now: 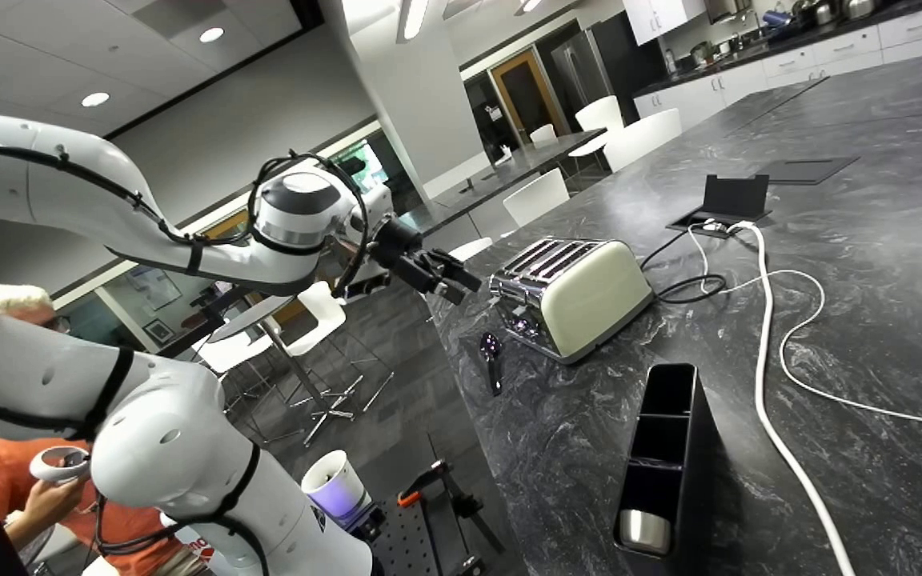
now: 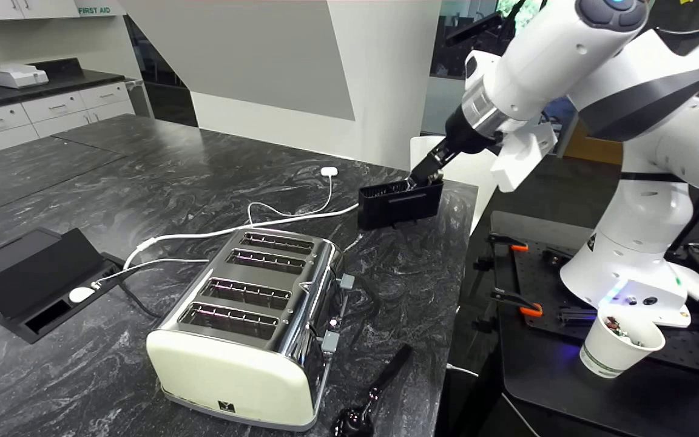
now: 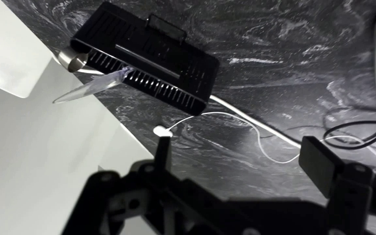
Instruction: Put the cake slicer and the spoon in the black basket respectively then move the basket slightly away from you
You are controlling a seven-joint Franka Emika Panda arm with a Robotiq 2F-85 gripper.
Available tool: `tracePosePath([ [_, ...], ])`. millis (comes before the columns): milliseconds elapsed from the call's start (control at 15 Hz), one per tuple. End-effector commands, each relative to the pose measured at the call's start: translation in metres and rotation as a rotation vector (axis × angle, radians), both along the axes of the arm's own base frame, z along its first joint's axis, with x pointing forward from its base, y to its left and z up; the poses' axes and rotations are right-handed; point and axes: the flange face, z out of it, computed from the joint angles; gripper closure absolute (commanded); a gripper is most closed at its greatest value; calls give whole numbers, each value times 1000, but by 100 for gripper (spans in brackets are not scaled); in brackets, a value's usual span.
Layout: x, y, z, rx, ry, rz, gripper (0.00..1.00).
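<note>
The black basket point(image 1: 705, 456) stands on the dark marbled table in both exterior views point(image 2: 401, 209) and in the wrist view point(image 3: 148, 55). A clear tapered utensil, apparently the cake slicer point(image 3: 90, 88), leans out of its opening; I cannot make it out in an exterior view of the basket from above. A metal cup-like piece point(image 3: 73, 60) sits at one end of the basket. The black spoon point(image 1: 492, 364) lies on the table by the toaster point(image 2: 380, 388). My gripper point(image 3: 235, 148) is open and empty; it also shows in both exterior views point(image 1: 463, 288) point(image 2: 425, 173).
A cream four-slot toaster point(image 1: 601, 304) stands beside the spoon, also in an exterior view point(image 2: 234, 370). White cables point(image 1: 765, 360) run past the basket to a raised outlet lid point(image 1: 736, 194). The basket and spoon are near the table edge. A white chair point(image 2: 477, 176) stands behind that edge.
</note>
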Motion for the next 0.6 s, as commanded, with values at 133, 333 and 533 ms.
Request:
tracePosePath([
  [133,-27,62,5,42,68,296,0],
  [333,-34,90,-8,82,65,463,0],
  [533,-31,106,-32,158,77,621,0],
])
